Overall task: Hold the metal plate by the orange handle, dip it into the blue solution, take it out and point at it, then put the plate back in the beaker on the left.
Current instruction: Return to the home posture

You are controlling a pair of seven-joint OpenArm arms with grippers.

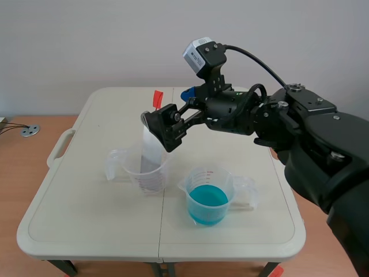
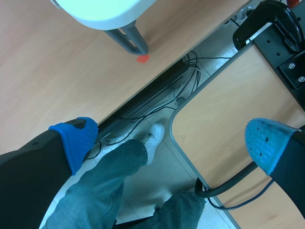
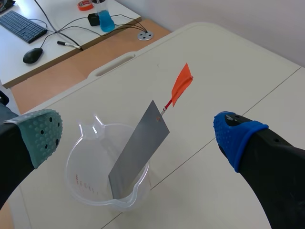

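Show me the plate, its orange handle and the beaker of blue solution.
plate (image 3: 140,152): right wrist view, middle of its grey face.
orange handle (image 3: 182,84): right wrist view, middle of the tab.
beaker of blue solution (image 1: 210,175): scene view, clear wall above the liquid.

The right arm (image 1: 288,124) enters from the frame's right and stretches past centre, the right gripper (image 1: 163,128) angled down at upper middle, its grey-green pad (image 3: 43,133) and blue pad (image 3: 236,136) spread wide. The left gripper (image 2: 171,143) gapes too, its blue pads (image 2: 76,140) well apart
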